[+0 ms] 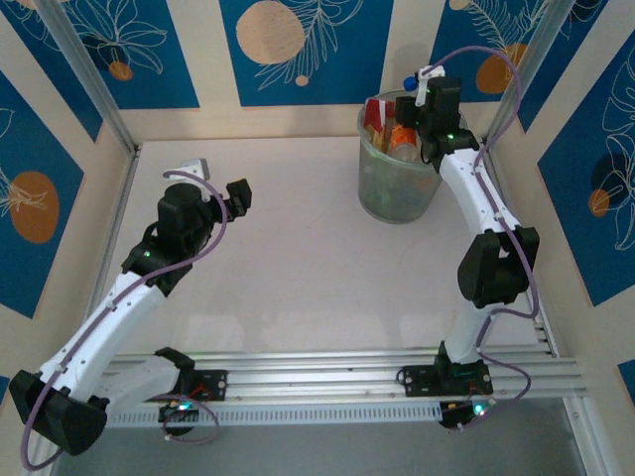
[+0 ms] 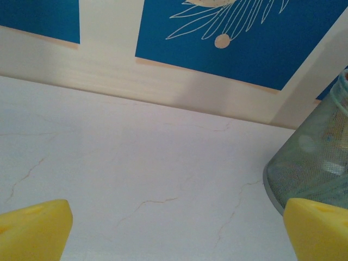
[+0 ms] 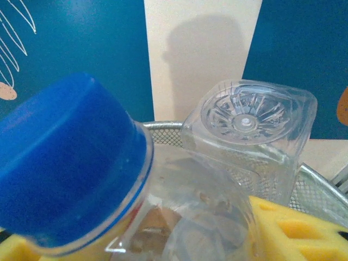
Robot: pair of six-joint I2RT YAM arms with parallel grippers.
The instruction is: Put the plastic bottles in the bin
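Over the bin's mouth, at the far right corner of the table (image 1: 298,278):

- Blue-capped bottle (image 3: 70,163): clear body, tilted, cap up and close to the wrist camera. Clamped at the body between the yellow fingers (image 3: 293,228) of the right gripper (image 3: 163,242).
- Upturned bottle (image 3: 250,136): clear and square-shouldered, with its moulded base facing up. Just beyond the gripper's right finger, leaning against the rim.
- Further bottles (image 1: 382,121): red and orange labels, heaped to the brim under the gripper.
- Bin (image 1: 397,198): round, translucent grey-green, upright, near the back edge.
- Left gripper (image 1: 236,195): jaws spread wide and holding nothing. Poised above bare table left of centre, well apart from the bin, whose wall shows at the right of its wrist view.
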